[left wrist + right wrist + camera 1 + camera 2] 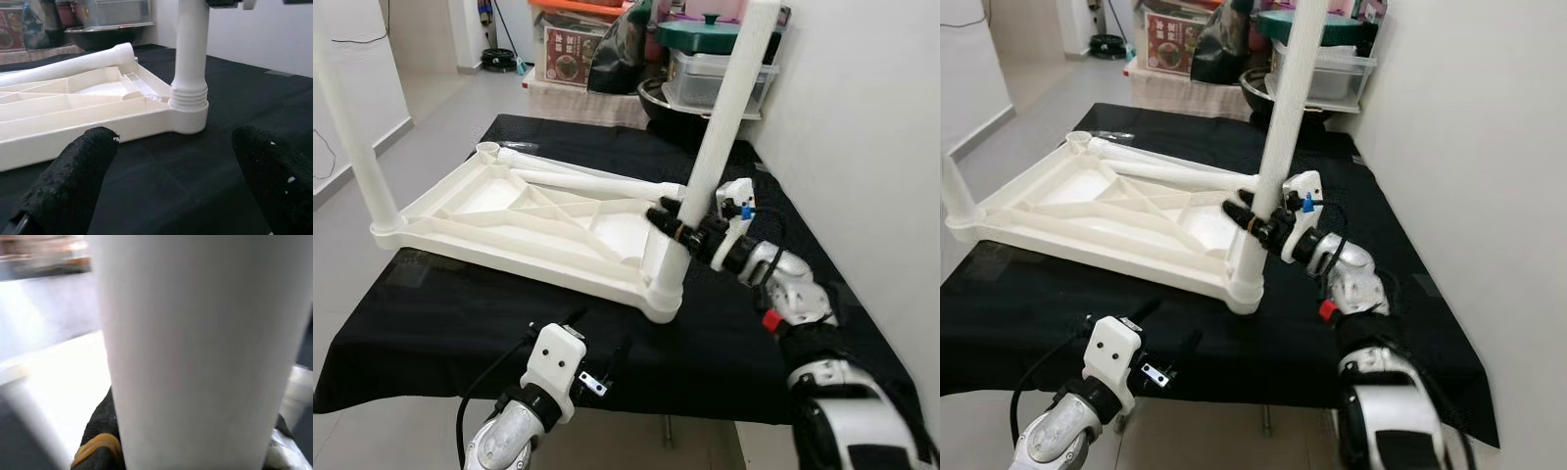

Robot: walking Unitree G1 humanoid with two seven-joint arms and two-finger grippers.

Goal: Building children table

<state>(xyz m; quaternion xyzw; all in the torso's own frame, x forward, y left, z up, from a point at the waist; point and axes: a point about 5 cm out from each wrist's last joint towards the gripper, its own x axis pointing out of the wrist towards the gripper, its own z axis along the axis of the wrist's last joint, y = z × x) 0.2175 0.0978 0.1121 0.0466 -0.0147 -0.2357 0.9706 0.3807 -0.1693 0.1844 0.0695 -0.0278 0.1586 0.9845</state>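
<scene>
tabletop: the white plastic tabletop (pixel 538 220) is lying upside down on the black cloth (pixel 460 323) that covers the work surface, ribs facing up. Makes sense, that's the only way you get at the leg sockets at the corners.

near-right leg: this leg (pixel 720 137) is standing upright in the near right corner socket (pixel 664 294). In the left wrist view you can see its threaded collar (pixel 188 95) sitting right at the socket rim, so I'd guess it's being screwed or pushed home, not fully sure it's seated.

right gripper: the right gripper (pixel 674 223) is clamped around that leg low down, just above the socket, fingers on either side of the tube. Low grip is probably for control while twisting, and it keeps the leg straight.

left gripper: the left gripper (pixel 171 186) is hanging at the near edge of the table with its fingers (pixel 73 171) spread wide, holding nothing, pointed at the socket. Looks like it's just waiting, or ready to pin the tabletop down.

near-left leg: another leg (pixel 357 137) is already up at the near left corner.

loose legs: two more legs (pixel 578 176) are lying across the far part of the underside, near the far sockets, handy for later.

background: boxes and a lidded pot (pixel 705 39) sit at the far end, well apart from the work.

progress: I'd say roughly half done, two corners still to go.
</scene>
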